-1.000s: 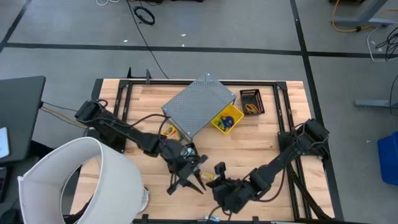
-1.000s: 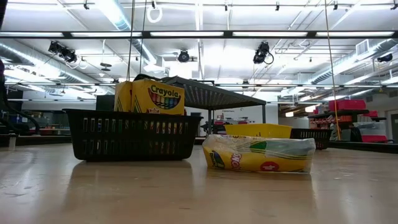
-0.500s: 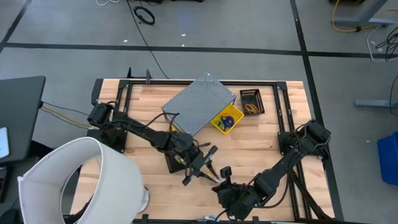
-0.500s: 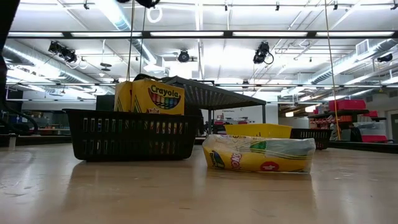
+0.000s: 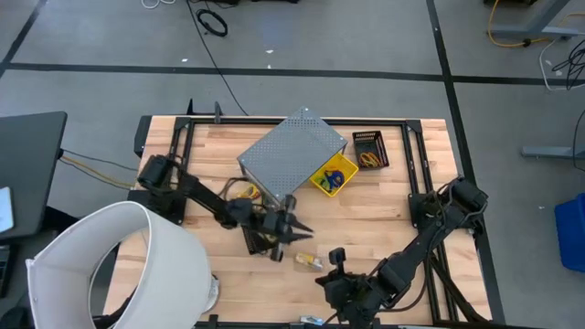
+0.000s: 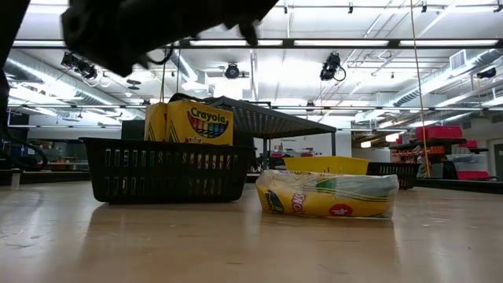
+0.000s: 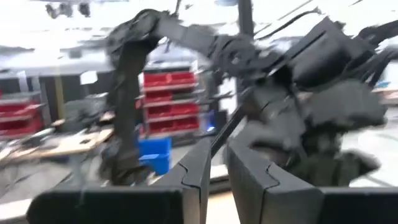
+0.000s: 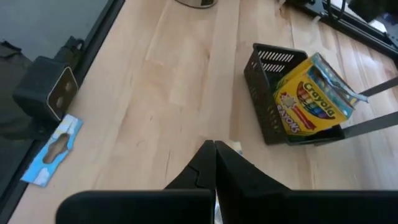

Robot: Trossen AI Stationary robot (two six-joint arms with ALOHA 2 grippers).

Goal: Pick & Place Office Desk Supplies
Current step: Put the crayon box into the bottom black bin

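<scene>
Two dark arms reach over the wooden tabletop (image 5: pixel 384 206) in the high view. The left tool (image 5: pixel 291 226) sits near the middle of the frame, just below the grey perforated box (image 5: pixel 292 153); in its own wrist view its fingers (image 7: pixel 202 171) stand with only a narrow gap between them and nothing shows in that gap, though whether they pinch anything cannot be told. The right tool (image 5: pixel 337 259) is at the lower centre of the frame, and its wrist view shows the two fingers (image 8: pixel 208 163) pressed together on nothing. A crayon packet (image 5: pixel 308 261) lies flat on the bare wood between the two tools, just left of the right one and below the left one, touching neither; in the low view it rests at centre right of the frame. A crayon box (image 6: pixel 189 123) stands upright in a black mesh basket (image 6: pixel 168 170) at the left of the low view, its top above the rim. A yellow bin (image 5: pixel 333 175) holding coloured loops lies just beside the grey box's lower right edge, and a small black tray (image 5: pixel 370 150) sits to its right. A big white cylinder (image 5: pixel 119 265) fills the lower left corner of the high view.
</scene>
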